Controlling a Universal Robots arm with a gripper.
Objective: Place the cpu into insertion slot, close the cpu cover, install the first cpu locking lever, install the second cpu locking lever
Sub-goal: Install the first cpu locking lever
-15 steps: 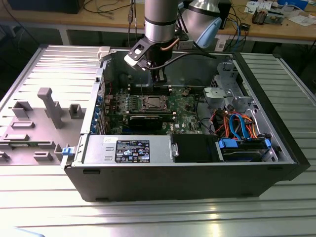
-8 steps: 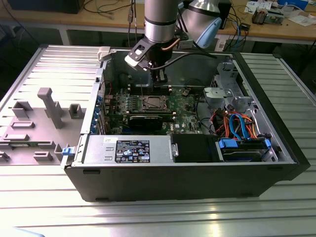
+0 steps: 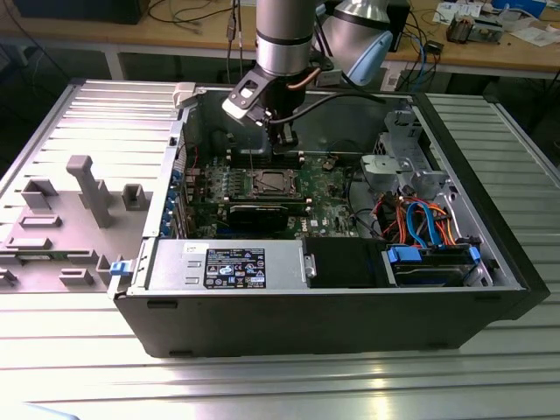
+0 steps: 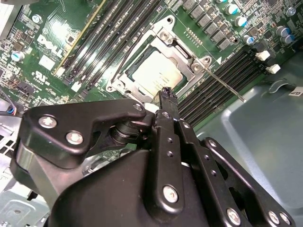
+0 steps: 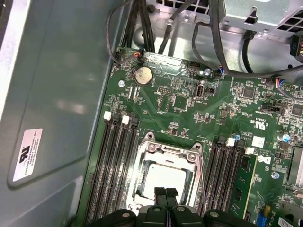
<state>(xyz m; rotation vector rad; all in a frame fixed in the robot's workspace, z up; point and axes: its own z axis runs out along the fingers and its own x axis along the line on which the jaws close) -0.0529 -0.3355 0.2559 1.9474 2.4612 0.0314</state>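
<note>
The cpu (image 5: pixel 163 177) is seated in the slot (image 3: pixel 254 184), under the cover (image 5: pixel 163 150) laid flat. The claw (image 5: pixel 165 191), fingers (image 5: pixel 160 195) pressed together, is held at the cover's edge. Memory slots (image 5: pixel 113 165) are ranged close on both sides; a lever (image 4: pixel 225 86) is angled outward.

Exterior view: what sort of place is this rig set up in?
Probably an electronics lab or workshop. An open desktop computer case lies on a ribbed aluminium table, a wooden workbench behind it carries loose cables, and a grey fixture tray sits at the exterior view's left.
</note>
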